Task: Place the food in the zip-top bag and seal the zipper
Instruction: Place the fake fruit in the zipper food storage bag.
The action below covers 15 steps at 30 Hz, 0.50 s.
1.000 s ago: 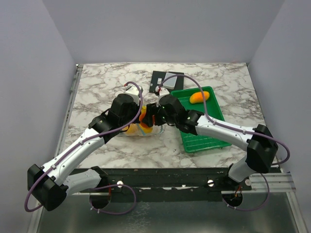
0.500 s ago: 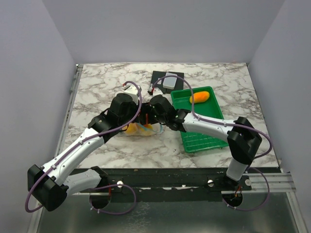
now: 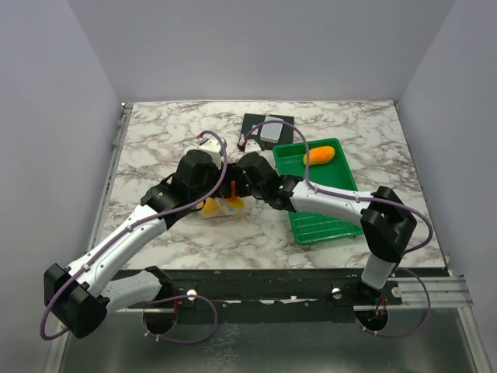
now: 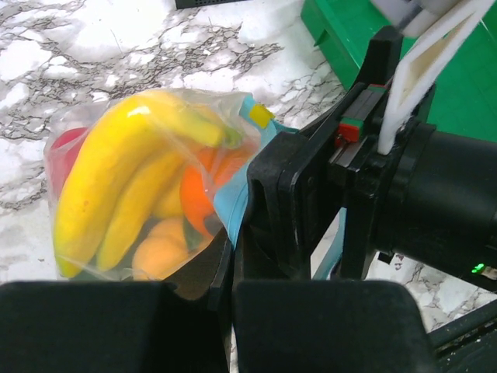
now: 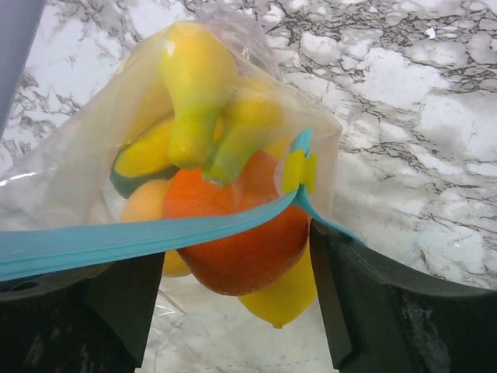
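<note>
Fruit (image 5: 241, 249) fills the bag (image 4: 116, 179), which lies on the table (image 3: 155, 140) between the two wrists, just left of the tray (image 3: 326, 221). A second ago something orange showed in the gap between the grippers. Since then the right gripper (image 5: 237, 307) has pressed in toward the bag mouth, and the orange still shows in that gap. Its fingers stand wide on either side of the mouth, and the zipper (image 5: 140, 237) stretches across, its lips parted. The left gripper (image 4: 233, 311) has its fingers pressed together, apparently pinching the bag's edge. A loose orange piece (image 3: 318, 155) lies on the tray, so loading looks unfinished and sealing must wait.
</note>
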### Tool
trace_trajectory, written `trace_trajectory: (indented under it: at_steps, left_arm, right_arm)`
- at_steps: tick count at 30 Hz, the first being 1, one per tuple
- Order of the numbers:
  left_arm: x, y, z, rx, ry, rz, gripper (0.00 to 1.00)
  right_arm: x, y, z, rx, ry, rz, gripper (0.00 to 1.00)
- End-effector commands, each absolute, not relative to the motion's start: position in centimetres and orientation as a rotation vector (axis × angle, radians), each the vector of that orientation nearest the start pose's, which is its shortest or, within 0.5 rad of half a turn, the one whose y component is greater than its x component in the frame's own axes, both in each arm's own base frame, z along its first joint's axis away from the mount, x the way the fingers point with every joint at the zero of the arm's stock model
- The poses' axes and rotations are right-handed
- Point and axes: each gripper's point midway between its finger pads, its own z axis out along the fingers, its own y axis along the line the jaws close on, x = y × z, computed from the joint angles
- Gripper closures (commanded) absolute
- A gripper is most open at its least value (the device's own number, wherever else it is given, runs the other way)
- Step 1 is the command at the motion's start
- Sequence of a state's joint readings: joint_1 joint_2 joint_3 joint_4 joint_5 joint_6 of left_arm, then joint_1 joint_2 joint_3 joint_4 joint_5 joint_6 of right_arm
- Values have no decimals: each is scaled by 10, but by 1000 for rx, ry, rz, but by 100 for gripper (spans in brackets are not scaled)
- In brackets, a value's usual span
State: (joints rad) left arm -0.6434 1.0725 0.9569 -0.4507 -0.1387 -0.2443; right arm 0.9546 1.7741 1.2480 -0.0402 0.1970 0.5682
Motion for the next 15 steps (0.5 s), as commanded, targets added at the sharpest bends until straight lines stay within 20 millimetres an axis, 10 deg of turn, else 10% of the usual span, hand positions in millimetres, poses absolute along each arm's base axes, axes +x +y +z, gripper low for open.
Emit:
trace_trajectory:
  at_steps: [1,15]
  left_arm:
    - [275,-194,219,352,2088,-409,100]
    - [275,-192,219,342,2088,-401,100]
  right_arm:
    - [304,402,174,-297,2100,695,19]
    - [289,341,213,-243,2056,559,9]
